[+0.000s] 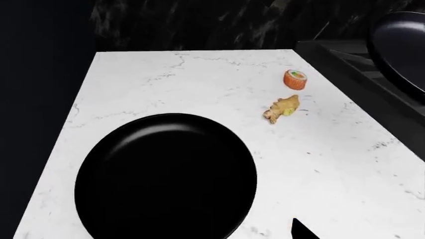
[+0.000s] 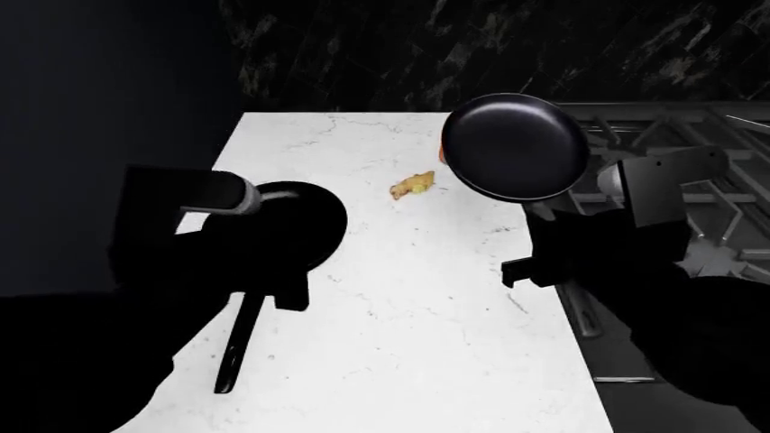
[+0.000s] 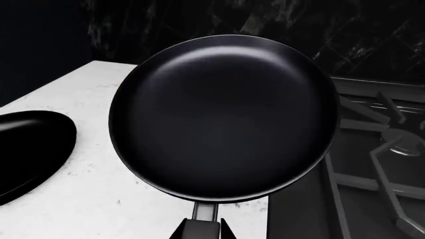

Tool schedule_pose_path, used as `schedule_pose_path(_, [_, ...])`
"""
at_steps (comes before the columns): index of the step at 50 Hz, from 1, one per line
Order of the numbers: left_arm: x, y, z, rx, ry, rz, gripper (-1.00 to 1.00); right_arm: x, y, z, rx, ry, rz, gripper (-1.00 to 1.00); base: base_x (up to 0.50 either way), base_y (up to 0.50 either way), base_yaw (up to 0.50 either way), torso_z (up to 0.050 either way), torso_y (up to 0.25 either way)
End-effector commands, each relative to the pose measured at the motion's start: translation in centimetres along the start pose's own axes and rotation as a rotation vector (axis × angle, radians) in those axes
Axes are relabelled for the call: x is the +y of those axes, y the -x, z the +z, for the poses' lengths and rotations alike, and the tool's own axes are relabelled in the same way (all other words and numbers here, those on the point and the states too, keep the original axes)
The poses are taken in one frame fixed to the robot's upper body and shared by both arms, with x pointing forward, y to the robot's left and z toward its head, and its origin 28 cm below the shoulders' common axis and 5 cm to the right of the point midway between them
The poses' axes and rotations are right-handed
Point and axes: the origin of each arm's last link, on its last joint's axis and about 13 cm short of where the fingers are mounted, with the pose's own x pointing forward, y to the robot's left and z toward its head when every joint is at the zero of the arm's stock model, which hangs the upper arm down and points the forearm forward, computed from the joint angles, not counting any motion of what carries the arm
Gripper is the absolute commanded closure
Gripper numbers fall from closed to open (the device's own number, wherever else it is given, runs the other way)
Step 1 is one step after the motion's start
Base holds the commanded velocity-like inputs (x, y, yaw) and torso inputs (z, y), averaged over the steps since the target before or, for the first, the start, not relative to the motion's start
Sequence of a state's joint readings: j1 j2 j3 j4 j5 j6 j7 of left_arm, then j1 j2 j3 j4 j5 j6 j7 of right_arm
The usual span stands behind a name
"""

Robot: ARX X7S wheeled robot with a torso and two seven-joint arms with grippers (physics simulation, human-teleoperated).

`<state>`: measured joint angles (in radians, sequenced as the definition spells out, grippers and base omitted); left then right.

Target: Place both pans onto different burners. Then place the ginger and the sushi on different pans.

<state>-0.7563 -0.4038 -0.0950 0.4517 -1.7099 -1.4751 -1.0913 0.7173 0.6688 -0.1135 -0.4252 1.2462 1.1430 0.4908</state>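
Black pan (image 3: 222, 117), handle pinched by right gripper (image 3: 202, 230), hung short of the burners (image 3: 391, 149). Second pan (image 1: 166, 177), ginger (image 1: 282, 108), sushi (image 1: 295, 79) lay on surface (image 1: 199, 84). Left jaws partly seen.

White marble counter (image 2: 409, 298), dark wall (image 2: 481, 45).

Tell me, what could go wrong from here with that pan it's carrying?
Held only by its handle, the raised pan in the right gripper could tilt or slip; it hangs over the counter edge, not yet above a burner. In the head view it hides the sushi, so lowering early might hit the sushi or the ginger. The second pan lies on the counter under the left arm, which could nudge it.
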Motion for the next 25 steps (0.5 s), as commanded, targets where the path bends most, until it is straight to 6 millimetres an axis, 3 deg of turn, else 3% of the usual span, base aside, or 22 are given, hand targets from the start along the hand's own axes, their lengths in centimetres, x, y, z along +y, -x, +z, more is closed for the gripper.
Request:
schedule_pose_path(1, [0.5,0.1,-1.3,0.083,0.012,0.027,-1.0,-0.3,0.3,0.9,-0.06,0.011,-0.032,1.0,-0.01,0.0,0.0,0.0,0.01])
schedule_pose_path(25, [1.0,-1.0,-2.8,0.17,0.077,0.149,-1.0,0.0,0.5,1.2,-0.065,0.022,-0.026,1.0,0.0,0.0,0.01,0.0,0.001])
